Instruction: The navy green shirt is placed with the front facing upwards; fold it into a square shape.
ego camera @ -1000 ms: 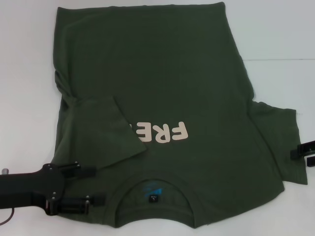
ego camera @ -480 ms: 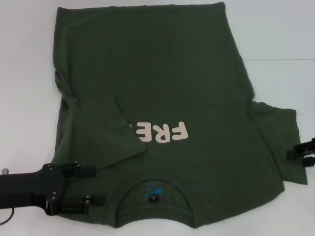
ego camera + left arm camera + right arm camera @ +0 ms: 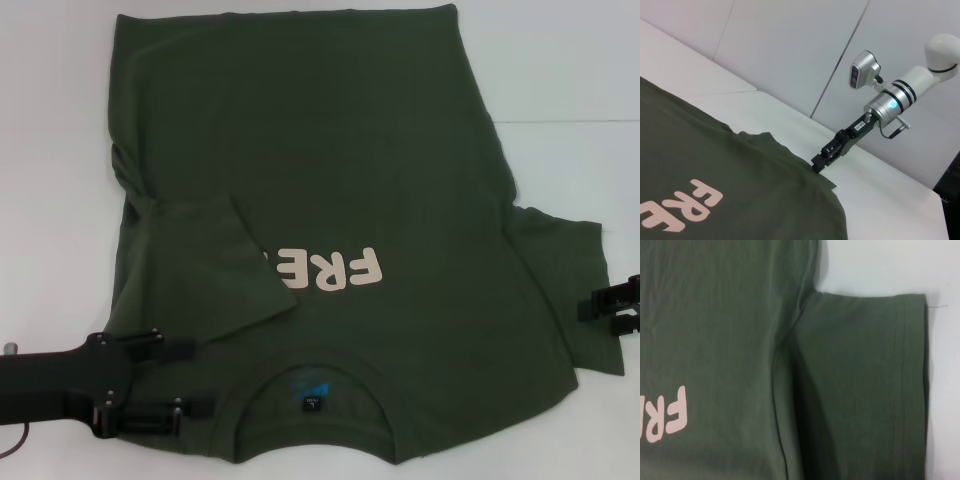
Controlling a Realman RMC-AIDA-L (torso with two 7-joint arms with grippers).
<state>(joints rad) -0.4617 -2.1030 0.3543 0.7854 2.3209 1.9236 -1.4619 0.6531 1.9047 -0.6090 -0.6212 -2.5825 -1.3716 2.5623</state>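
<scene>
The navy green shirt [image 3: 330, 200] lies flat on the table [image 3: 570, 60], left sleeve [image 3: 215, 275] folded inward, seemingly.

From the head we look steeply down on the navy green shirt [image 3: 330, 190]. Our left wrist camera sits low, facing across toward the right gripper [image 3: 821, 161]. Our right wrist looks straight down, close, on the sleeve [image 3: 865, 390]; all three share it.

The left gripper [image 3: 200, 378] has its fingers [image 3: 178, 349] spread flat over the shirt's near shoulder, with the folded-in sleeve [image 3: 215, 265] lying just beyond their tips and the collar [image 3: 312, 398] just ahead of them. The right gripper [image 3: 602, 309] reaches the outer sleeve [image 3: 560, 285] hem, its fingers [image 3: 598, 302] parted, with bare white worktop [image 3: 570, 70] behind and beyond them.
</scene>
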